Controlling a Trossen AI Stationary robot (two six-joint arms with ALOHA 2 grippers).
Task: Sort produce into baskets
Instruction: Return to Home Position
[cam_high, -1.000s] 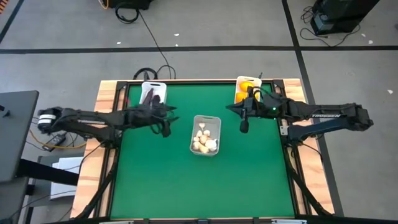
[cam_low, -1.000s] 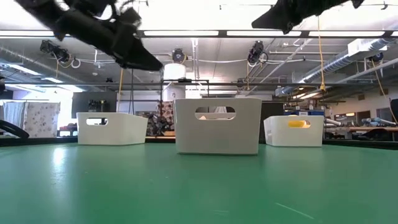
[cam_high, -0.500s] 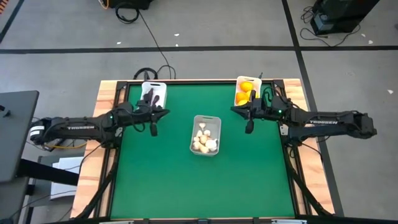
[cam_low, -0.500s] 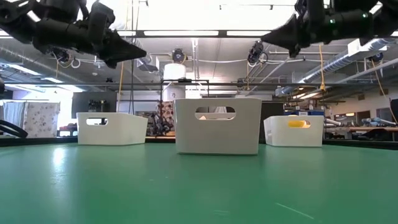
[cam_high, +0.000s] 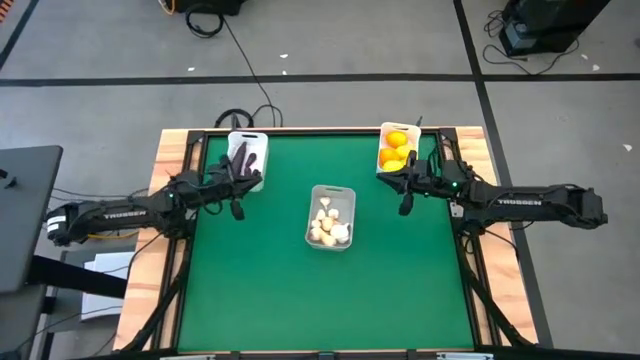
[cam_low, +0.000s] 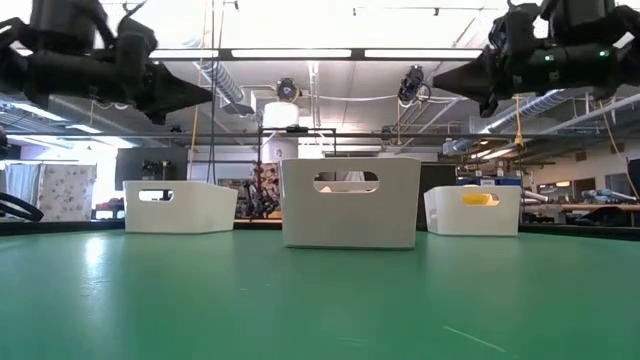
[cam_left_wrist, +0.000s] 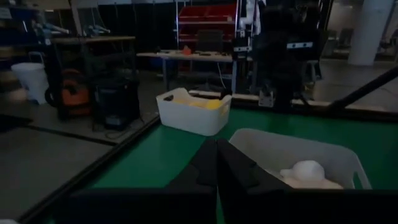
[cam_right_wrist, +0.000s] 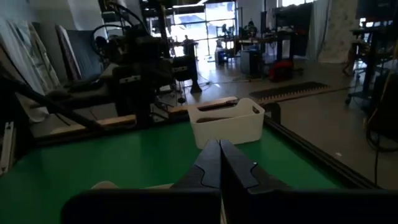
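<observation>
Three white baskets stand on the green table. The far-left basket (cam_high: 246, 153) holds dark purple vegetables (cam_high: 243, 156). Whitish garlic bulbs (cam_high: 329, 222) fill the centre basket (cam_high: 331, 216). Yellow-orange citrus (cam_high: 393, 147) lies in the far-right basket (cam_high: 396, 148). My left gripper (cam_high: 237, 210) hovers shut and empty above the table, just near-side of the far-left basket; its own view shows its closed fingers (cam_left_wrist: 216, 163). My right gripper (cam_high: 404, 207) hovers shut and empty just near-side of the citrus basket, its fingers (cam_right_wrist: 219, 159) closed. Both show high above the table in the low view.
The wooden table frame (cam_high: 170, 160) borders the green mat. Open green surface (cam_high: 320, 300) spreads over the whole near half. Cables lie on the floor beyond the far edge.
My left gripper has drawn back from beside the centre basket toward the table's left edge, tipped up toward level, and shut. My right gripper has drawn back toward the right edge, staying shut. The baskets and produce have not moved.
</observation>
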